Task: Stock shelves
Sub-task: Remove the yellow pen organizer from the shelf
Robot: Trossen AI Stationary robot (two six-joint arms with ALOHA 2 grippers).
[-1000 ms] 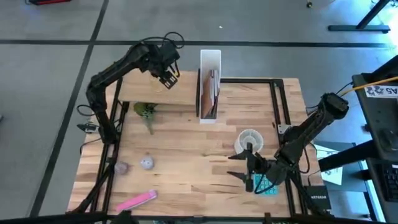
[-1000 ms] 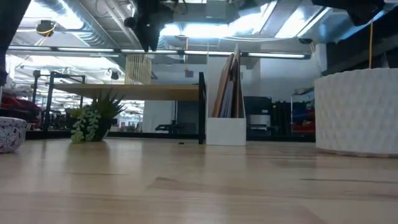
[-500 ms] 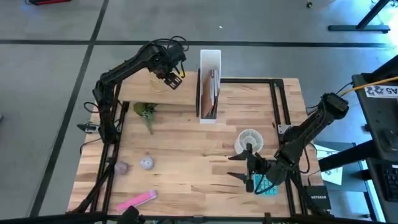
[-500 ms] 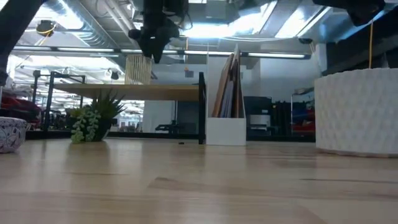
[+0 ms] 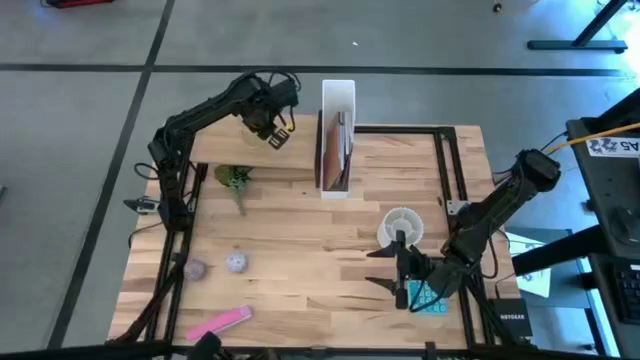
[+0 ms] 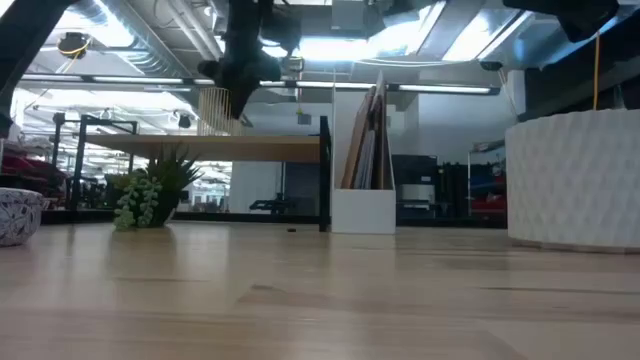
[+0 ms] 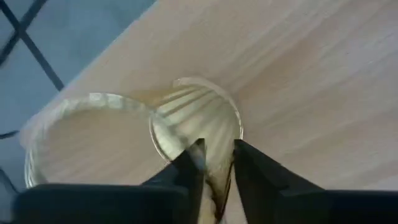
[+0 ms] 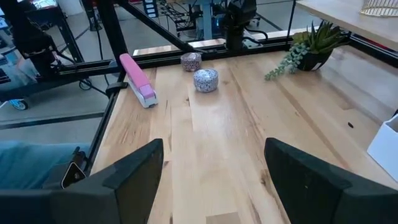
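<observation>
pale wood cup (image 7: 198,118) under left pincer (image 7: 216,163): wrist and low views.

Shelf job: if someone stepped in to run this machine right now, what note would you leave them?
Left tool: over the raised shelf, right at the rim of the slatted holder standing on it; grip unclear.
Right tool: open, holding nothing, waiting at the table's near right by the white pot.
Done: holder on the shelf; white file box has flat items in it.
Left, on the tabletop: plant by the shelf, two small round jars, pink item, white pot, and a teal item under the right arm.
</observation>
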